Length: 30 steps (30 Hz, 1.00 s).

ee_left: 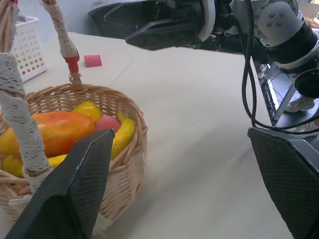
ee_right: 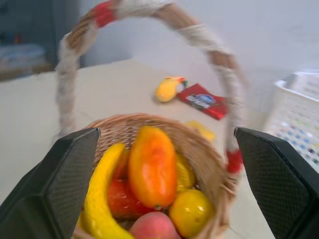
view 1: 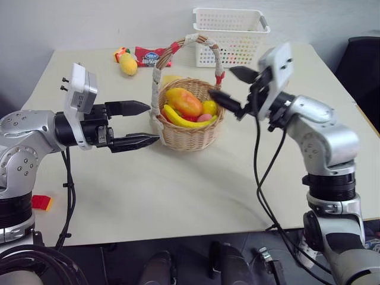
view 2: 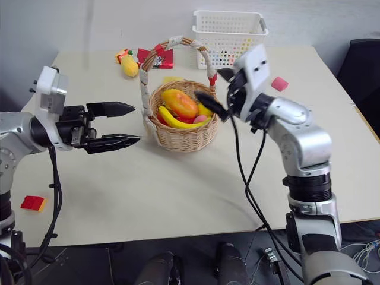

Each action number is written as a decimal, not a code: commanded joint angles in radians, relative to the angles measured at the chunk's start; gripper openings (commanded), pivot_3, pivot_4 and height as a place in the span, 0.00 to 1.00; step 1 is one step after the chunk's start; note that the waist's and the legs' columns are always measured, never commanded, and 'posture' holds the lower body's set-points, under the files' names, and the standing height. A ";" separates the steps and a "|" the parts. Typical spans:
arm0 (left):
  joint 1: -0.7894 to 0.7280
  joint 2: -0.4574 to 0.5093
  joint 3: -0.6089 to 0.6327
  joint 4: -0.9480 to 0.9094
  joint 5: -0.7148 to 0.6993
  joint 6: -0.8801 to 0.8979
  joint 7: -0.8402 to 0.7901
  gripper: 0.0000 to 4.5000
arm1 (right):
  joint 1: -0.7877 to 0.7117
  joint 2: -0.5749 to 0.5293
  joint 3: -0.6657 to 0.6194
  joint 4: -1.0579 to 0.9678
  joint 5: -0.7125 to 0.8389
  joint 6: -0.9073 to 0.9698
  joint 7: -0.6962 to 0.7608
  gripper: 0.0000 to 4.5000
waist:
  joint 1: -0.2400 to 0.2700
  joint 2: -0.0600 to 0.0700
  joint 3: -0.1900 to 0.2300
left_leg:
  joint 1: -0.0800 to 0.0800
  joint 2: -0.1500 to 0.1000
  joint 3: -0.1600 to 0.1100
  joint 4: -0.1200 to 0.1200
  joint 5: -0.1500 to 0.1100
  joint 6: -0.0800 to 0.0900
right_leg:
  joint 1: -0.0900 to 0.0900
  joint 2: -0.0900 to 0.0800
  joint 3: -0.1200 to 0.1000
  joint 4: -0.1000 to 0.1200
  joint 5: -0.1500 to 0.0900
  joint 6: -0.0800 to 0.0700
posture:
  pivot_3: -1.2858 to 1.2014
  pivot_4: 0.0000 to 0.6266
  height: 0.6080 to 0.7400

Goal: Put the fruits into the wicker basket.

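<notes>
The wicker basket (view 1: 189,135) stands mid-table, its arched handle wrapped in white and red. Inside it lie the mango (view 1: 184,101), the banana (view 1: 186,121) along the near side, and a few other small toy fruits. My left gripper (view 1: 152,123) hovers level just left of the basket, open and empty, fingers pointing at its wall. My right gripper (view 1: 221,83) hangs above the basket's right rim, open with nothing between its fingers. The right wrist view looks down on the mango (ee_right: 152,167) and banana (ee_right: 99,194) in the basket.
A white plastic mesh basket (view 1: 230,35) stands at the back of the table. A red snack packet (view 1: 151,56) and a yellow toy (view 1: 127,63) lie back left. A pink block (view 2: 279,84) lies to the right, and a red-and-yellow cube (view 1: 41,202) sits near the front left edge.
</notes>
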 commanded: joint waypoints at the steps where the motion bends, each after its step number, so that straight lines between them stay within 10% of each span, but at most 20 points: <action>1: -0.034 0.000 0.018 -0.014 -0.015 -0.011 0.017 1.00 | -0.079 0.047 -0.023 0.151 -0.028 -0.010 -0.075 1.00 | -0.007 0.000 0.000 | 0.000 0.000 0.000 0.000 0.000 0.000 | 0.000 0.000 0.000 0.000 0.000 0.000 | 0.52 0.24 1.00; 21: -0.018 -0.017 0.058 -0.037 -0.026 -0.019 0.099 1.00 | -0.466 0.218 0.036 0.967 -0.200 -0.417 0.054 1.00 | -0.047 0.000 0.000 | -0.001 -0.001 0.000 -0.004 0.001 -0.001 | -0.003 0.000 0.001 -0.001 -0.001 -0.001 | 0.52 0.24 1.00; 30: -0.013 -0.014 0.060 -0.053 -0.036 -0.016 0.113 1.00 | -0.540 0.235 -0.002 1.149 -0.232 -0.557 0.051 0.40 | -0.050 0.001 0.000 | -0.001 0.000 -0.001 -0.004 0.001 -0.001 | -0.002 0.000 0.001 -0.001 -0.001 -0.001 | 0.52 0.24 1.00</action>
